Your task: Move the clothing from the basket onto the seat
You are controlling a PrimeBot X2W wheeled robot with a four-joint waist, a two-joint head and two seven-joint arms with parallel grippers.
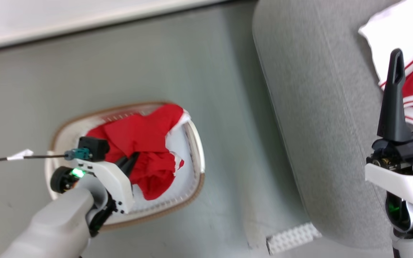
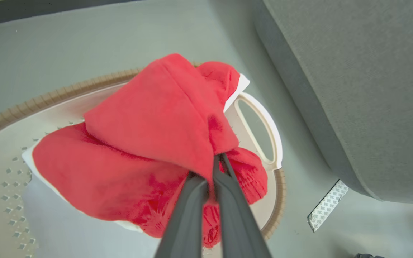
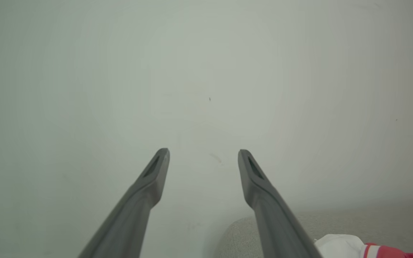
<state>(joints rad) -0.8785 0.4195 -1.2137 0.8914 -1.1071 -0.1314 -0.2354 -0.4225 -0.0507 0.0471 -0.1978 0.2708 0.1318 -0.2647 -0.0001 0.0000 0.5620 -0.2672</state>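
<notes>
Red clothing | pinched between left fingers | over basket

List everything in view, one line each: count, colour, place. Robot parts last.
red garment: one, red with white edging, in the basket
red-and-white garment: one, white with red striped trim, on the sofa
basket: one, cream with brown rim, on the floor beside the sofa
sofa: one, grey, right of the basket
textured strip: one, white, on the floor by the sofa's edge
floor: grey-green
cable: one, dark with white tag, at the left arm's wrist
left gripper: dark, shut on the red garment
right gripper: dark, open, over the sofa
</notes>
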